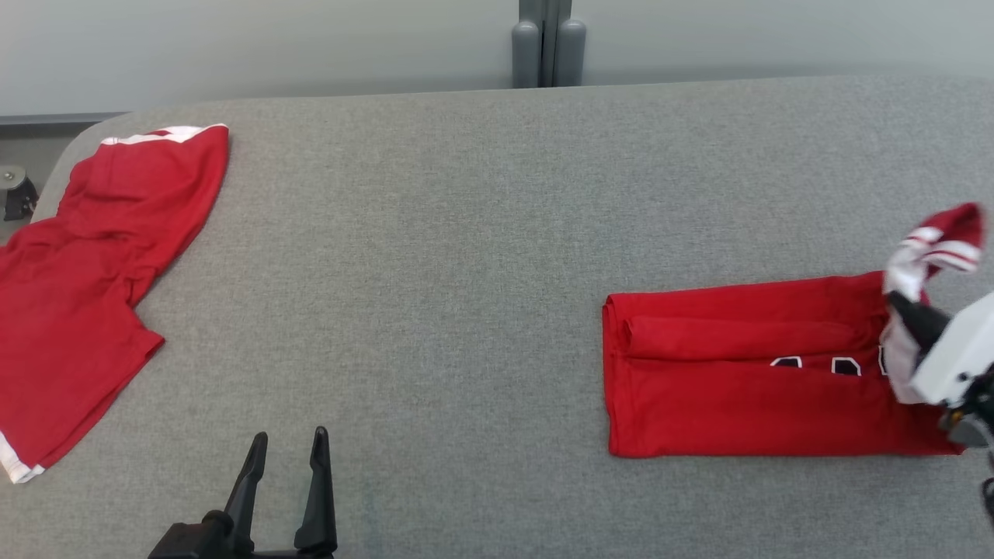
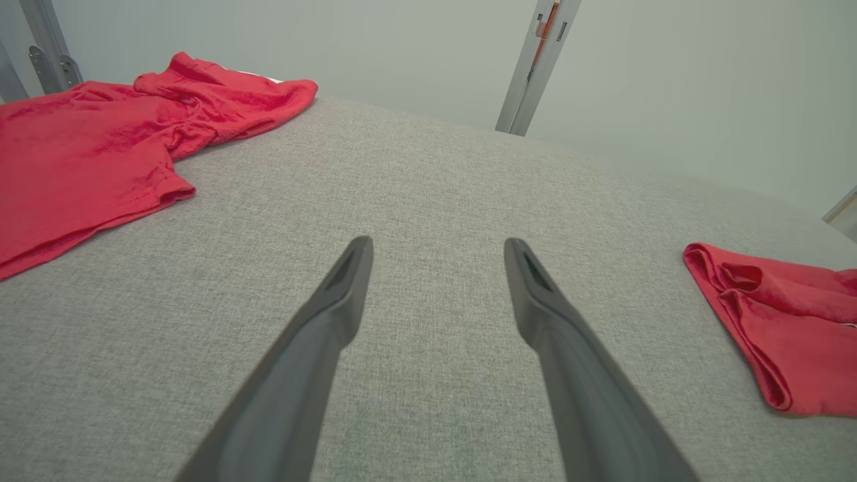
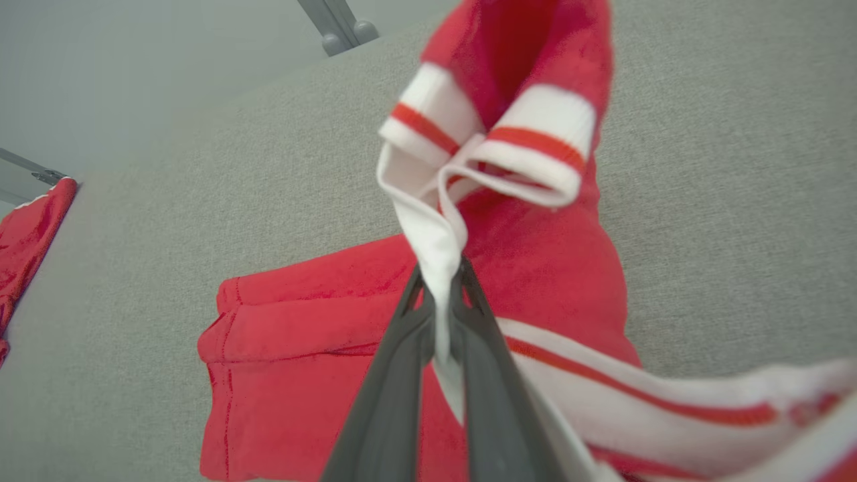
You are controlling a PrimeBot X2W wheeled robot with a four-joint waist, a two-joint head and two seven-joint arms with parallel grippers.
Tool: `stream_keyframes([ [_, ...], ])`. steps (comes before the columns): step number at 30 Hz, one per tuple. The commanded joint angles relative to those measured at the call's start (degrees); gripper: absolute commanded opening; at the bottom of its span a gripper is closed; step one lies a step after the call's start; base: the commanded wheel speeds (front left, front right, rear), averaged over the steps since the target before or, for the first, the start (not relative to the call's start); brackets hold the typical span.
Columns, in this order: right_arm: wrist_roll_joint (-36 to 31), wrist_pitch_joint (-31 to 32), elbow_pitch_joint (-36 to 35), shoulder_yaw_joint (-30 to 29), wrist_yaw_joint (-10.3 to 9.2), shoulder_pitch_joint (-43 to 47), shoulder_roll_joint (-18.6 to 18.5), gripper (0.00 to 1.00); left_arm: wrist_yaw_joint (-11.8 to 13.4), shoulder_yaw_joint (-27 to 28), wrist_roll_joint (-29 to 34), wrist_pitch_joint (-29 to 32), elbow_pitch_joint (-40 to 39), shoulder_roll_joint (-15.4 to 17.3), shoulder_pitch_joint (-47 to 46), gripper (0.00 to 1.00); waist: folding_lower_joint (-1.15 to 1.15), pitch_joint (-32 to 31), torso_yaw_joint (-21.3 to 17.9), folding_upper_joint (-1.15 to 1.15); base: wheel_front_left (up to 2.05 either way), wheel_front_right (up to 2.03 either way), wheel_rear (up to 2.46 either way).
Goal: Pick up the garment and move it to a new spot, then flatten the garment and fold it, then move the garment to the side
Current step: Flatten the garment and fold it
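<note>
Showing the folded red garment [image 1: 738, 404] at four o'clock on the bench [image 1: 466, 233], the head view has the right gripper [image 1: 894, 299] pinching its striped edge aloft. Left wrist view: left gripper [image 2: 438, 248] spread wide, touching nothing. Right wrist view: jaws clamped on white fabric.

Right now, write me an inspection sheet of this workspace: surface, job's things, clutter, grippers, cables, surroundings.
Surface: grey fabric-covered table, bare between the two garments.
Job's things: folded red garment at the right, its white-striped end lifted off the table.
Clutter: second red garment, unfolded, spread at the left edge.
Grippers: left gripper open, holding nothing; right gripper shut on the folded red garment's white trim.
Cables: nothing seen.
Surroundings: pale wall and grey post behind the table.
</note>
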Motion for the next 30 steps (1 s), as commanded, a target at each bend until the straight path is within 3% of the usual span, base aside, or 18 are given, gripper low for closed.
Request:
stream_keyframes([
  [1,0.55,0.22,-1.23,2.4,0.0,1.22,1.2,0.0,0.38,-0.07,-0.5,-0.15,-0.2,0.06,0.97,1.0,0.0,-0.43,-0.44,0.0,0.0,0.0,0.0],
  [5,-0.55,-1.4,-2.49,10.58,0.01,1.93,6.15,0.0,0.23,-0.49,0.35,-0.15,-0.13,0.05,1.11,1.0,0.0,-0.54,-1.25,0.0,0.0,0.0,0.0],
  [11,-3.0,-7.84,2.96,17.77,0.01,0.72,11.27,0.0,0.2,-0.66,1.97,-0.15,0.56,0.06,0.8,1.0,0.0,-0.8,-1.51,0.0,0.0,0.0,0.0],
  [24,-4.77,-21.91,15.98,22.17,0.01,-3.38,13.97,0.0,0.01,-1.59,2.82,-0.16,1.19,0.06,1.88,1.0,0.0,-1.65,-1.11,0.0,0.0,0.0,0.0],
  [25,-3.73,-22.83,16.51,23.07,0.01,-3.71,14.01,0.05,0.05,-1.66,2.8,-0.16,1.18,0.06,1.89,1.0,0.0,-1.66,-1.1,0.0,0.0,0.0,0.0],
  [26,-2.83,-23.67,16.71,24.08,0.01,-3.97,14.03,0.48,0.09,-1.72,2.74,-0.16,1.19,0.06,1.86,1.0,0.0,-1.67,-1.08,0.0,0.0,0.0,0.0],
  [27,-1.85,-24.74,17.02,25.18,0.01,-4.23,14.08,1.0,0.12,-1.8,2.71,-0.16,1.26,0.06,1.78,1.0,0.0,-1.69,-1.06,0.0,0.0,0.0,0.0],
  [30,3.25,-28.93,16.33,28.75,0.01,-4.52,14.04,1.0,0.11,-1.99,2.84,-0.16,1.48,0.06,1.65,1.0,0.0,-2.05,-1.01,0.0,0.0,0.0,0.0],
])
